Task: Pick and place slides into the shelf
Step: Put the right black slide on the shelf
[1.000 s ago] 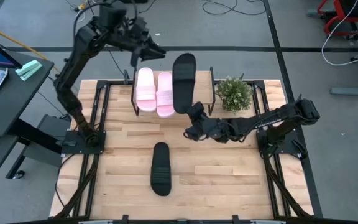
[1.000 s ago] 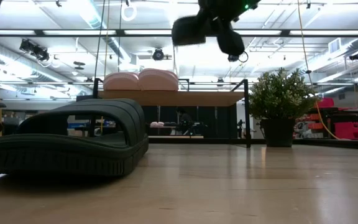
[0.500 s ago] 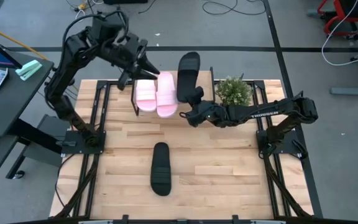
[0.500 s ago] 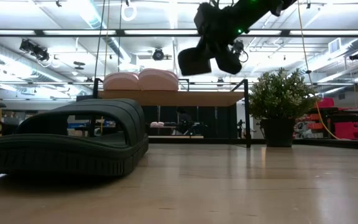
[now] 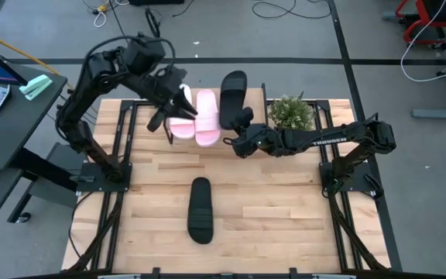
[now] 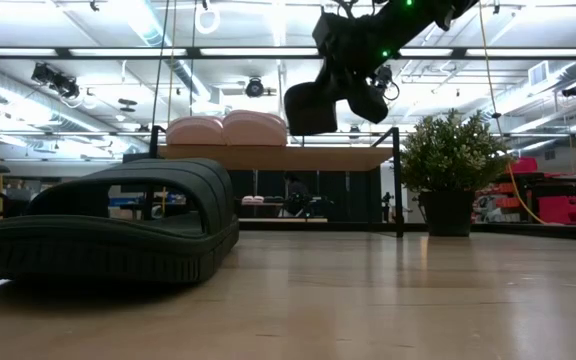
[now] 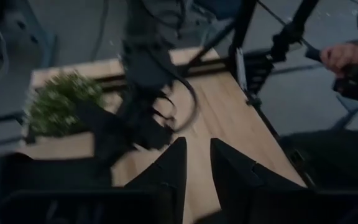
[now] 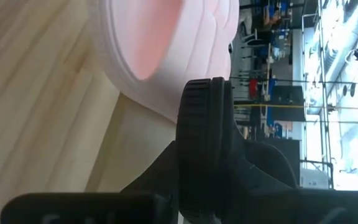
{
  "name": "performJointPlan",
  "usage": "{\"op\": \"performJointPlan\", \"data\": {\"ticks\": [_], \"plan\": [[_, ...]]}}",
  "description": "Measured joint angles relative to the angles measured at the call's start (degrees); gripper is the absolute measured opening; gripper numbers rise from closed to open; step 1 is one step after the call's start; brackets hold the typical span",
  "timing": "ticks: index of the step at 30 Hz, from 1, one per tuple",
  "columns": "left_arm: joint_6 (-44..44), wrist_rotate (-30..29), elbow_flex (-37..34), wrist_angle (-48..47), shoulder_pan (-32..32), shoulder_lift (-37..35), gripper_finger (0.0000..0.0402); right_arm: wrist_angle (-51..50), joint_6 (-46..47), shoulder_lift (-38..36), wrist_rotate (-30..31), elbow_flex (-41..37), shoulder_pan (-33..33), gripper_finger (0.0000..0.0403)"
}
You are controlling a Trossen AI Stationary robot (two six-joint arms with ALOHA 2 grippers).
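Shelf [image 5: 254,116] bears pink slides [image 5: 195,116], black slide [image 5: 231,91] gripper-held [image 5: 237,141].

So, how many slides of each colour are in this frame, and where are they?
Pale pink slides: 2, one beside the other on the shelf.
Black slides: 2, one held by the right pincer over the shelf, one on the table.
Total: 4 slides.

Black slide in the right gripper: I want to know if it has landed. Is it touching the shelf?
Apart. The low view shows the black slide, clamped by the right gripper, hanging above the shelf with a thin strip of background visible between them.
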Motion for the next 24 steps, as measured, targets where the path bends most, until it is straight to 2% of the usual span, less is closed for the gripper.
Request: {"op": "performJointPlan", "data": {"ticks": [6, 10, 14, 19, 24], "plan": [[-1.1, -5.6, -1.2, -4.0, -2.0, -0.2, 0.0063, 0.1, 0.2, 0.0, 0.0, 0.0, 0.0, 0.007], [-2.2, -14.6, -4.7, -4.7, -2.0, -1.5, 0.0055, 0.1, 0.3, 0.0, 0.0, 0.0, 0.0, 0.007], [-4.2, -24.2, -11.1, -2.4, -1.5, -3.7, 0.0045, 0.0, 1.2, 0.0, -0.1, 0.0, 0.0, 0.007], [-5.6, -33.0, -20.8, 2.4, -1.5, -8.1, 0.0033, 0.0, 1.4, 0.0, -0.5, 0.0, 0.0, 0.007], [-5.7, -36.6, -30.1, 11.4, -1.5, -14.3, 0.0024, -0.3, 3.5, 0.0, -2.0, 0.0, 0.0, 0.007]]}}
